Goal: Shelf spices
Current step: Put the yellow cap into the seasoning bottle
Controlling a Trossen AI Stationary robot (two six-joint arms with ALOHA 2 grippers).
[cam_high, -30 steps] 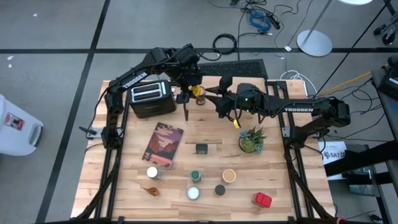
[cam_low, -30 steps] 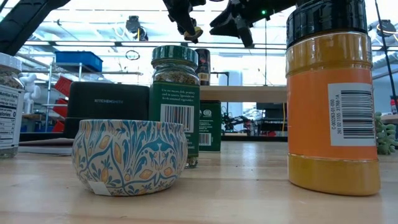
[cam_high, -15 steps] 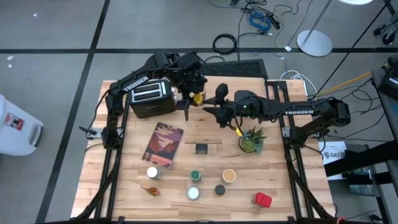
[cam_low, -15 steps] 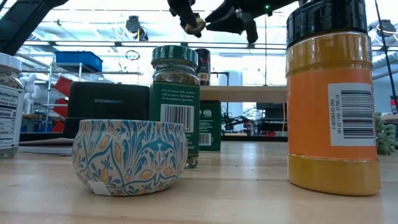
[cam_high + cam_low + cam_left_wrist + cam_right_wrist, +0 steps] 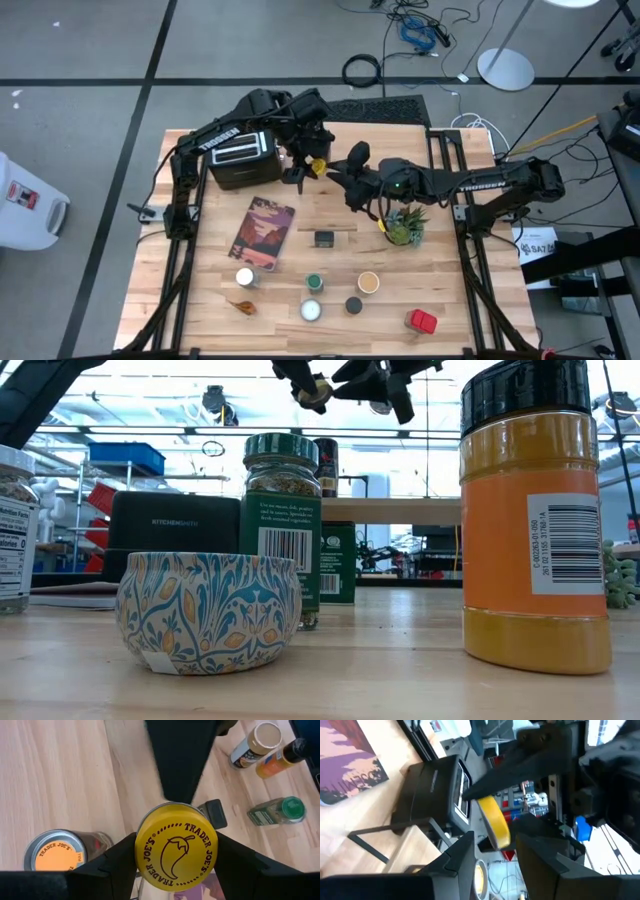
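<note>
Task barely begun: left gripper (image 5: 312,163), upper centre of the high view, is clamped on a yellow-lidded spice jar (image 5: 176,846) above the shelf (image 5: 335,200), right gripper (image 5: 340,172) half-parted just beside it; one orange-lidded jar (image 5: 56,858) shows below, remaining spices (image 5: 314,284) at lower centre

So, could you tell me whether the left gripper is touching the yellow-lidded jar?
Touching. The left wrist view shows the left gripper with a dark finger pressed against each side of the yellow-lidded jar.
</note>
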